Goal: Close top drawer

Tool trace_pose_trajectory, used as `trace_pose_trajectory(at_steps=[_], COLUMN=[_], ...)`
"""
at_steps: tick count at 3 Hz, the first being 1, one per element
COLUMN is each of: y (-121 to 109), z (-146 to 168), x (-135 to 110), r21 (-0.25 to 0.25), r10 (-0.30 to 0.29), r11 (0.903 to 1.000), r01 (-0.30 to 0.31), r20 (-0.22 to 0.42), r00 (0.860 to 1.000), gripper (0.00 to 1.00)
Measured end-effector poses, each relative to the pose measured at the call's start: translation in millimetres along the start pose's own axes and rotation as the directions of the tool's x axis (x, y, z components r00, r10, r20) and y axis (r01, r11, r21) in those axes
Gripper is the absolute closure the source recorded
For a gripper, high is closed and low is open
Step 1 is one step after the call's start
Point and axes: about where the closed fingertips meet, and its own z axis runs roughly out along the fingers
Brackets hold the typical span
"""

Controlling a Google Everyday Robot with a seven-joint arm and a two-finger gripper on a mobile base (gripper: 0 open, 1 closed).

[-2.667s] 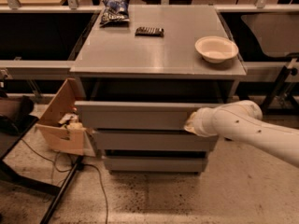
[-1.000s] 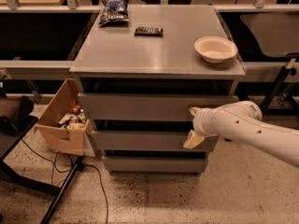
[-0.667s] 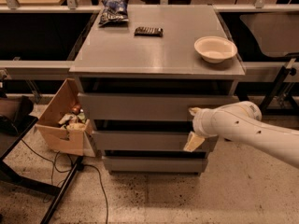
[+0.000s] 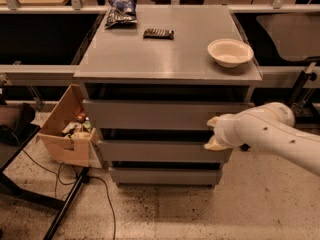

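The top drawer [image 4: 150,115] is the wide matte-grey front just under the cabinet top [image 4: 165,59]. It sits pushed in, about level with the two shallower drawers [image 4: 155,151] below it. My gripper [image 4: 212,132] is at the end of the white arm that comes in from the right. It is in front of the drawer's right end, at its lower edge, and its two cream fingertips [image 4: 214,120] stand apart, holding nothing.
On the cabinet top are a white bowl [image 4: 230,52], a dark bar [image 4: 158,33] and a blue snack bag [image 4: 121,11]. An open cardboard box [image 4: 62,129] of items stands to the cabinet's left. A black stand leg [image 4: 65,204] and cables lie on the floor.
The top drawer stuck out 2.7 s ago and now sits pushed in. My gripper has risen slightly at the drawer's lower edge. It has moved over the last second.
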Motion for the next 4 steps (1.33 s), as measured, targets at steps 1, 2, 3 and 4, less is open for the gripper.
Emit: trace_pose_trajectory(at_steps=[1,2,3,4], y=[18.7,31.8,48.2,48.5], z=[-89.1,-199.7,-224.2,-223.3], x=[24.4,54.0,51.7,52.3], r21=[-0.059,-0.086,-0.132,-0.134], r10=[-0.080,-0.074,-0.066,-0.067], r11=[0.9956,0.9948,0.9907,0.9905], r01=[0.073,0.055,0.032,0.033], r20=[-0.126,-0.237,-0.257,-0.258], r00=[0.989,0.969,0.964,0.964], gripper=[0.71,0.94,0.91,0.69])
